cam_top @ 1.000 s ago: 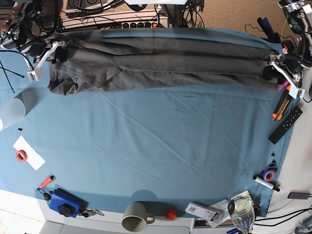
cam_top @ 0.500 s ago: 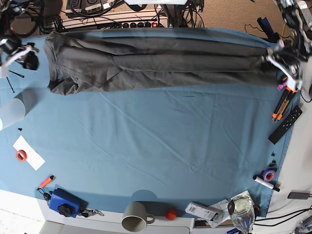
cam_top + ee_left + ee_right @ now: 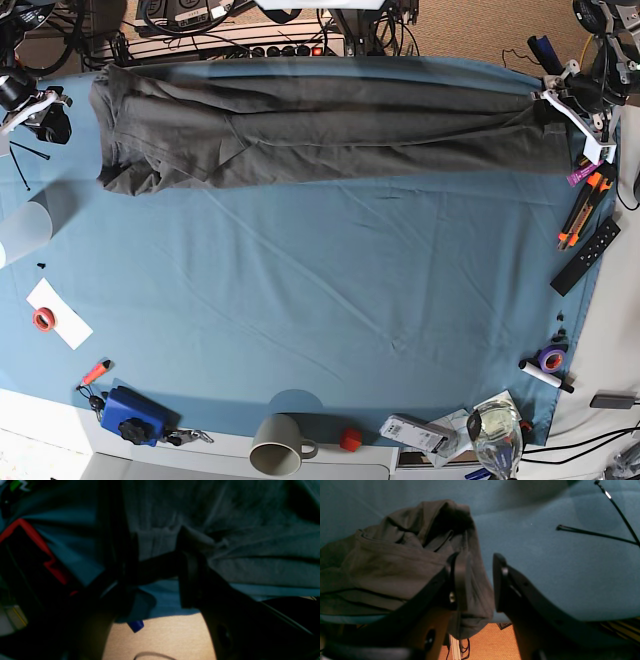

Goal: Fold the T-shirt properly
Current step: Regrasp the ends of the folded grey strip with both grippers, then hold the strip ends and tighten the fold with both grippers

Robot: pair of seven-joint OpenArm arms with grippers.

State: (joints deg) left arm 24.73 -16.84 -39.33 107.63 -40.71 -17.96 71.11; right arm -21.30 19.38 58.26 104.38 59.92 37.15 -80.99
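Since the earlier frames the right arm has pulled outward off the T-shirt [image 3: 320, 135], which now lies as a long folded band across the far edge of the blue-covered surface [image 3: 320, 300]. The right end effector [image 3: 476, 580] has swung clear past the shirt's bunched sleeve end, its fingers parted with nothing between them, the cloth just beside one finger. The left end effector [image 3: 157, 580] sits at the shirt's opposite end; its fingers stand apart over the hem, but whether they pinch fabric I cannot tell.
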